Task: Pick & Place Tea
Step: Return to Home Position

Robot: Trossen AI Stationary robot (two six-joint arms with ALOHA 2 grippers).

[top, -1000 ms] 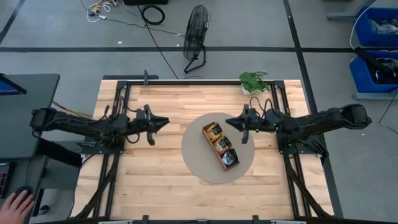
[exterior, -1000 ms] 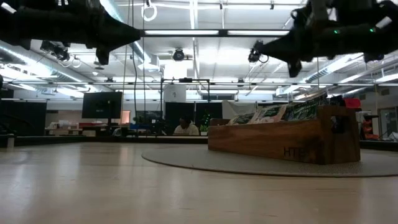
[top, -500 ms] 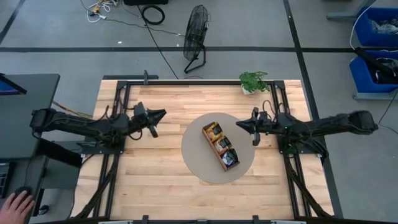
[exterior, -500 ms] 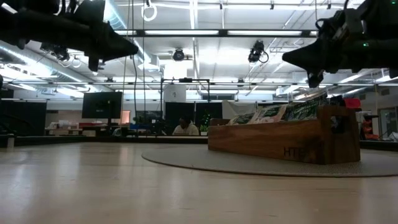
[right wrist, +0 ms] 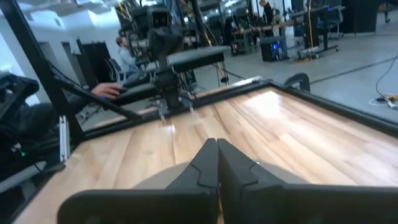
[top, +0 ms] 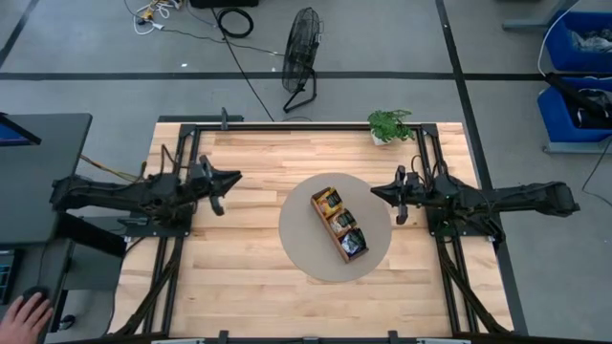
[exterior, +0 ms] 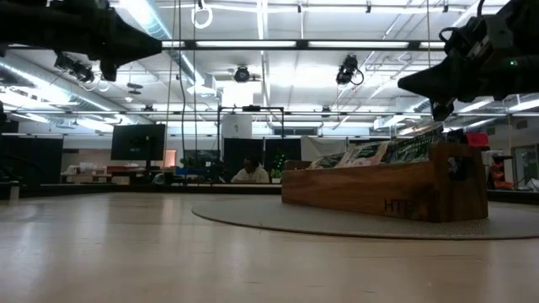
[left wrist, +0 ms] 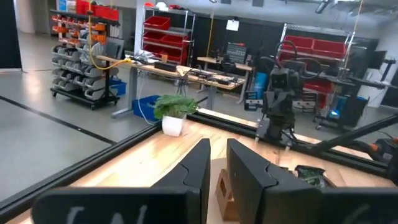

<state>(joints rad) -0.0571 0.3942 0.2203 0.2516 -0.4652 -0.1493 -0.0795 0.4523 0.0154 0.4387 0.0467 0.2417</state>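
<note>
The tea sachets [top: 341,219] stand on edge in the compartments of a long brown wooden tray [top: 323,216]. The tray rests on a round grey-beige mat [top: 306,250] at mid-table. In the low view the sachets [exterior: 362,153] stick up above the tray's rim [exterior: 370,172]. My left gripper [top: 236,178] hangs level above the table's left part, well clear of the mat, its fingers [left wrist: 199,163] a narrow gap apart with nothing between them. My right gripper [top: 374,194] hangs level at the mat's right edge, shut and empty, its fingers [right wrist: 205,163] pressed together.
A small potted plant [top: 390,125] stands at the table's far edge. Black frame rails [top: 182,153] run along both sides of the table under the arms. A person's hand [top: 27,311] shows beyond the table's left near corner. Bare wood lies left of and in front of the mat.
Both arms have drawn back from the middle. My left gripper has gone toward the table's left and far edges and risen a little. My right gripper has gone from over the mat toward the right edge and sunk a little. Tray and sachets have stayed in place.
</note>
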